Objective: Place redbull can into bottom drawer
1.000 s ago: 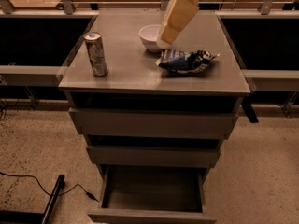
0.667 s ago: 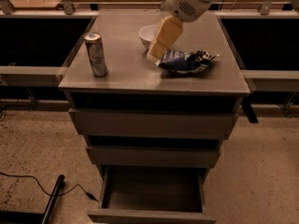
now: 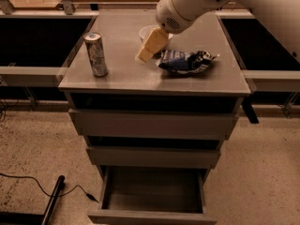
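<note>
The redbull can (image 3: 96, 54) stands upright near the front left corner of the grey cabinet top (image 3: 126, 74). It is slim, silver and blue. The bottom drawer (image 3: 152, 193) is pulled open below the two shut upper drawers, and what shows of its inside is bare. My gripper (image 3: 149, 46) hangs over the middle of the cabinet top, in front of the white bowl (image 3: 146, 32) and well to the right of the can. It holds nothing that I can see.
A blue-and-white snack bag (image 3: 185, 61) lies right of the gripper. My white arm (image 3: 211, 1) reaches in from the upper right. A black cable and a dark bar (image 3: 54, 198) lie on the floor at lower left. Dark side tables flank the cabinet.
The arm has swung down and to the left, carrying the gripper from above the bowl to the middle of the cabinet top. The can, bag and drawer have not moved.
</note>
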